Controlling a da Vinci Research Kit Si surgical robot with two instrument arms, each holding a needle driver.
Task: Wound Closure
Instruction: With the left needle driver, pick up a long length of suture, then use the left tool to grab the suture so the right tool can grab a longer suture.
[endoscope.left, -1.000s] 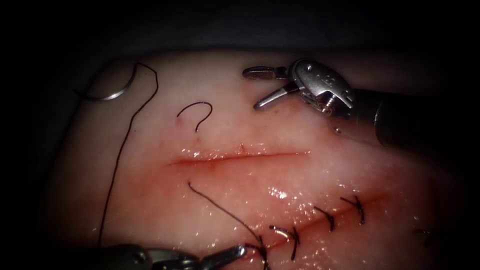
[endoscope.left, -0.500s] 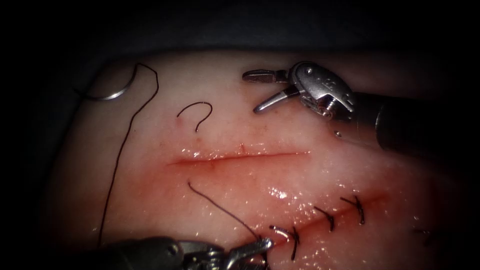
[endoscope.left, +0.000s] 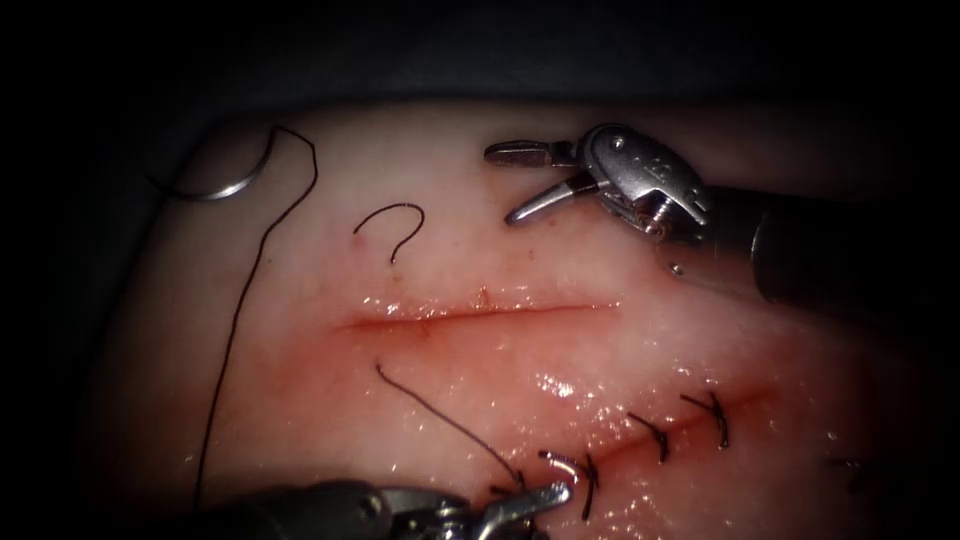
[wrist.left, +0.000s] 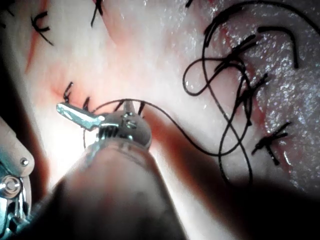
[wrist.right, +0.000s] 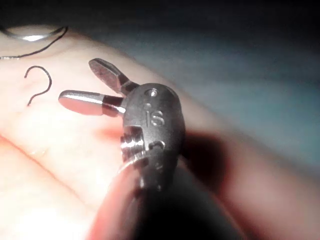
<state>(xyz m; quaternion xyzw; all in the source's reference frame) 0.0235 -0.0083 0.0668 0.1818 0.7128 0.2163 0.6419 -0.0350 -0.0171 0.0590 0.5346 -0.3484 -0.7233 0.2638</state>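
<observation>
Dark surround beyond lit centre; grey-blue drape (endoscope.left: 480, 60) behind; bright light pooled centrally

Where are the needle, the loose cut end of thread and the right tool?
needle (endoscope.left: 215, 190), endoscope view, mid-curve.
cut end of thread (endoscope.left: 395, 220), endoscope view, top of hook.
right tool (endoscope.left: 515, 180), endoscope view, between its open jaws.

Surgical training bench: stitched tissue (endoscope.left: 600, 260) on dark cloth (endoscope.left: 480, 60) under endoscope light.

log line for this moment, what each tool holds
left tool: by stitches, grip unclear | right tool: open, holds nothing | needle: lying on tissue, upper left
</observation>
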